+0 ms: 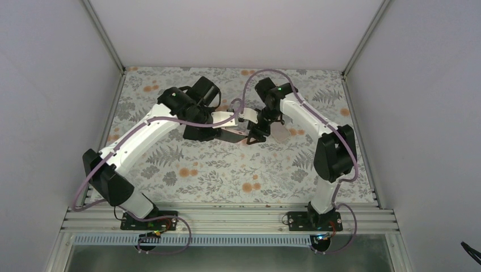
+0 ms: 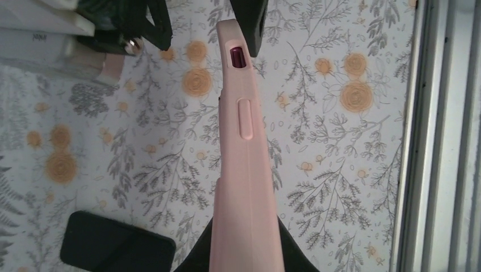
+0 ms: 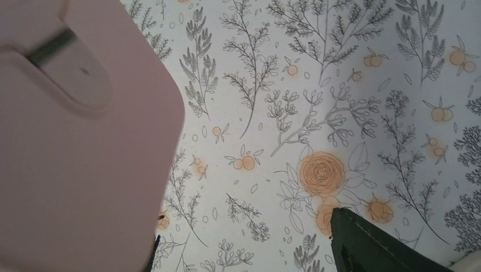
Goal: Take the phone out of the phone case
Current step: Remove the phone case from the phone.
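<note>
The left pincer is pressing together on the phone case, with one dark finger lying against each broad face of the pink shell. The case is standing edge-on to the left wrist camera. It is extending away from the pincer and being held above the floral worktop rather than lying on it. The narrow side of the case is showing a raised oval button. Further out there is a cutout in which a magenta sliver of the phone is showing, so the phone is sitting inside the case.

The right pincer is standing spread. In the right wrist view, the pink case is filling the left side and covering most of one finger. The other finger is sitting well apart from the case, with bare worktop showing between them. In the left wrist view, its dark tips are bracketing the far end of the case; whether they are touching it cannot be told.

In the top view, both arms are reaching inward, and the pincers are meeting over the middle of the far half of the worktop. A dark flat slab is lying on the worktop near the left pincer, apart from the case.
</note>
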Tool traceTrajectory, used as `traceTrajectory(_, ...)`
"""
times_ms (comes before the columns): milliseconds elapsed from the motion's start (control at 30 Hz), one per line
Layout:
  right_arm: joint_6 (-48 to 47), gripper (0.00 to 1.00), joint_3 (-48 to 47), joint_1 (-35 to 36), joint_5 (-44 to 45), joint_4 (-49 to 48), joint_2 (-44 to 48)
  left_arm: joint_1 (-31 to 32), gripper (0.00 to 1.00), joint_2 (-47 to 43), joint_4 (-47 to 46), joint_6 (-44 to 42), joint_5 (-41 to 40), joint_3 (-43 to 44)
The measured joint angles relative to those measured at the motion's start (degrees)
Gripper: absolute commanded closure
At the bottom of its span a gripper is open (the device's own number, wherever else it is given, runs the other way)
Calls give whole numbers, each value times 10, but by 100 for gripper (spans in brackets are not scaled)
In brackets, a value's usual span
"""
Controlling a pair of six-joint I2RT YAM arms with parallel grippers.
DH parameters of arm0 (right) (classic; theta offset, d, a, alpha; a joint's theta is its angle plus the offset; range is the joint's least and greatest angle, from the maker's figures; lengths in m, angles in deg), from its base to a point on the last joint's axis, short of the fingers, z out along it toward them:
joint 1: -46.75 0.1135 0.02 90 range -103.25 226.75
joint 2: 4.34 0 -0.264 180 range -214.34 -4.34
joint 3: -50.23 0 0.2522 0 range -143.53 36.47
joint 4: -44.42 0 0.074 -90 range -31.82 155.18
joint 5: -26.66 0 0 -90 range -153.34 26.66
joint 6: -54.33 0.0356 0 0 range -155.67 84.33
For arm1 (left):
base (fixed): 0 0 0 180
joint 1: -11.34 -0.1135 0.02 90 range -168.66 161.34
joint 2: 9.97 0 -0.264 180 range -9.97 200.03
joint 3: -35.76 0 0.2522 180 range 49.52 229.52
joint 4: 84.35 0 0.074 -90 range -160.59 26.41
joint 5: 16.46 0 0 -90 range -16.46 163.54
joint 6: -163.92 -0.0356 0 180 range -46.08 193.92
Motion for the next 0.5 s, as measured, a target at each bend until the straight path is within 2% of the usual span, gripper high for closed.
traceTrajectory(67,0,26,-23,-7,3,16,-15,3,98,-13,-10,3,-11,-9)
traceTrajectory(267,3,27,-79,-53,45,-47,-52,48,98,-31,54,-17,69,-29)
traceTrajectory(500,1,26,-71,-61,50,-50,-43,40,98,-28,64,-22,70,-29)
